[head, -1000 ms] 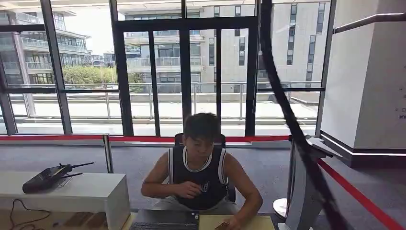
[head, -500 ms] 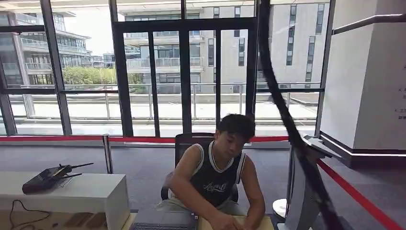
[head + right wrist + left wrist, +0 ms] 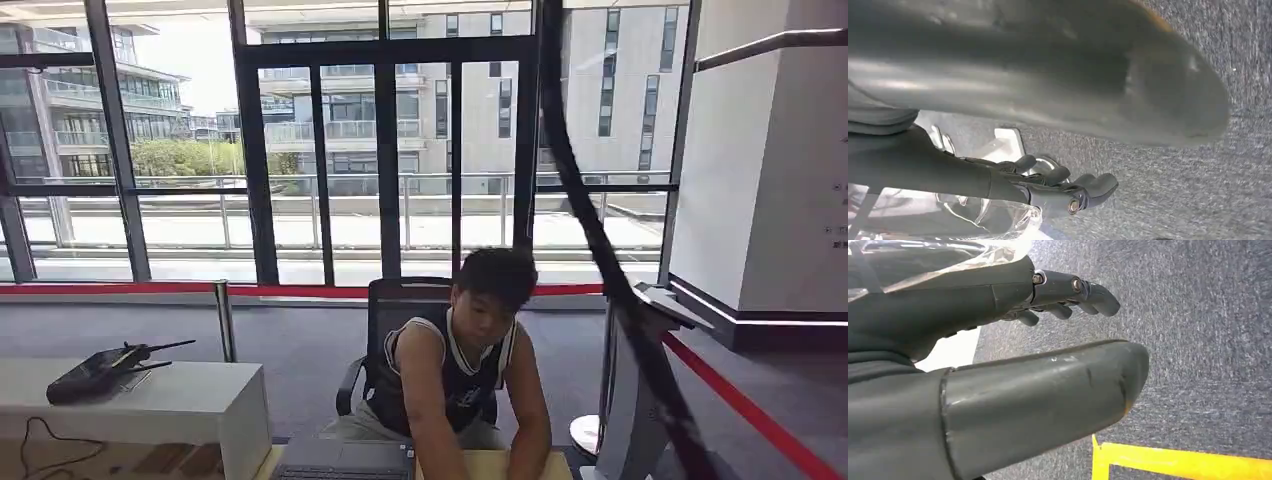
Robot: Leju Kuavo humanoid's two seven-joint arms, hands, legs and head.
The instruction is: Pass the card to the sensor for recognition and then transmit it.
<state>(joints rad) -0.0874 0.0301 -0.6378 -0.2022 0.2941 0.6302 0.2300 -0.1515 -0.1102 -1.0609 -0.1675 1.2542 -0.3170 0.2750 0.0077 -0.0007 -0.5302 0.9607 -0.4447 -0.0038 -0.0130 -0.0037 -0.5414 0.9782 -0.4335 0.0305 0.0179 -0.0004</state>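
person (image 3: 455,375) leaning over the desk (image 3: 480,465) blocks reach ahead.

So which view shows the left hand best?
The left wrist view: the left hand shows close up, thick grey thumb in front, darker fingers apart and holding nothing, over grey carpet. The right wrist view shows the right hand, also holding nothing.

The grey sensor stand (image 3: 632,405), its top slanted, stands upright beside the desk (image 3: 480,463).
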